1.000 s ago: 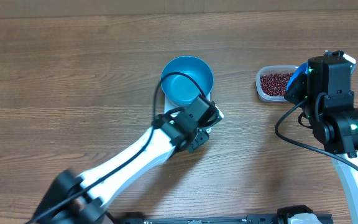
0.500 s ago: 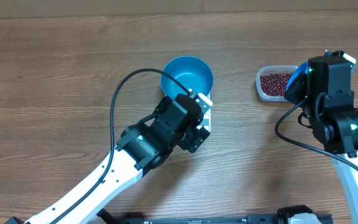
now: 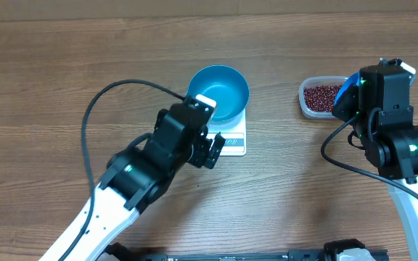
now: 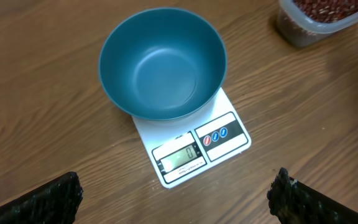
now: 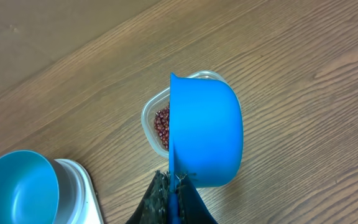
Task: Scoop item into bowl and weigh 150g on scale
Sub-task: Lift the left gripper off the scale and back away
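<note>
Left gripper (image 4: 174,198) has backed off, wide open and empty; the bowl (image 4: 163,62) sits on the scale (image 4: 219,134). Right gripper (image 5: 174,190) pinches the scoop (image 5: 207,134) near the beans (image 5: 162,121) and should dip slowly, lifting level.

The bowl (image 4: 163,62) is set on the back part of the scale (image 4: 219,134), near the middle of the counter (image 3: 85,65). The scale's front strip is left uncovered. Well off to the right, the tub (image 3: 303,101) is placed, with the beans (image 3: 321,94) heaped inside. The scoop (image 5: 207,134) is seen over the tub's right side, perhaps not touching it.
</note>
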